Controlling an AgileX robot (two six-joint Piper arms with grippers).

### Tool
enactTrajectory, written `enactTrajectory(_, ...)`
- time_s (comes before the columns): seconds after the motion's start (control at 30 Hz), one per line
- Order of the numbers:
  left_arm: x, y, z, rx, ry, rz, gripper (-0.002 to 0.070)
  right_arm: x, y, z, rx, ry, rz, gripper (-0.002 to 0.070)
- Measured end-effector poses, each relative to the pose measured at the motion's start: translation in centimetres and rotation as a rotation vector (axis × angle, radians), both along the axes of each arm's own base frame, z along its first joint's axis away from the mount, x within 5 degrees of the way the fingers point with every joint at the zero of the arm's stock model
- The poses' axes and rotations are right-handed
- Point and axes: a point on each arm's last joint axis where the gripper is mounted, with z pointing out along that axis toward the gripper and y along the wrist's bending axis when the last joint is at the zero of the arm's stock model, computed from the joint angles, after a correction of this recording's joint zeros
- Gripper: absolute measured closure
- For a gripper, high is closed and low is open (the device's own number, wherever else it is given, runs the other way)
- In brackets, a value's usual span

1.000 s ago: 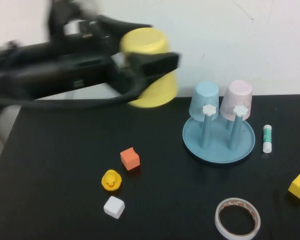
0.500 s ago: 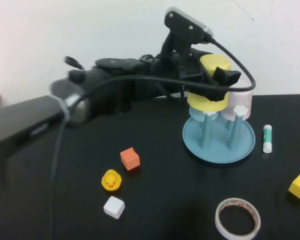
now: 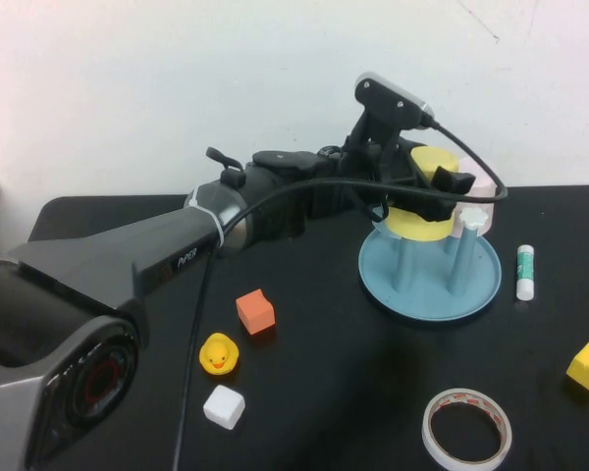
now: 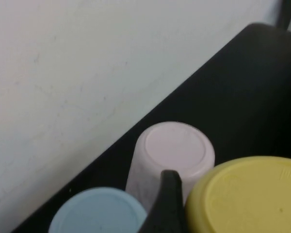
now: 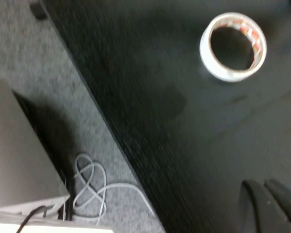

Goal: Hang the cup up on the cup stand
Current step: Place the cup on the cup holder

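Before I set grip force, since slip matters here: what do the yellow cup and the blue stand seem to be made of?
The plain yellow tapered cup, held upside down in the left tool, looks like smooth matt plastic: even colour, moulded base. The round blue-grey pegged cup stand seems plastic too, with a faint sheen. The right tool sits shut, off the table's edge.
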Motion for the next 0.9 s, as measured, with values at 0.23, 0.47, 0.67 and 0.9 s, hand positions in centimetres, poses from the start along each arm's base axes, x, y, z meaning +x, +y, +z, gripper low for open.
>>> enactTrajectory(0.23,0.3,0.2,-0.2,0.049,-0.051,0.018,0.0118,-0.4,-0.5,-1.0,0.000,-0.004,0.005,0.0675)
enactTrajectory(0.47,0.3,0.2,-0.2,0.063,-0.063,0.025,0.0118,-0.4,-0.5,-1.0,-0.002,-0.005,0.004,0.0676)
enactTrajectory(0.67,0.4,0.2,-0.3,0.064,-0.063,0.027,0.0118,-0.3,-0.5,-1.0,-0.003,-0.006,0.003,0.0676)
enactTrajectory(0.9,0.4,0.2,-0.3,0.064,-0.063,0.027,0.0083,-0.3,-0.5,-1.0,-0.003,-0.006,0.003,0.0676)
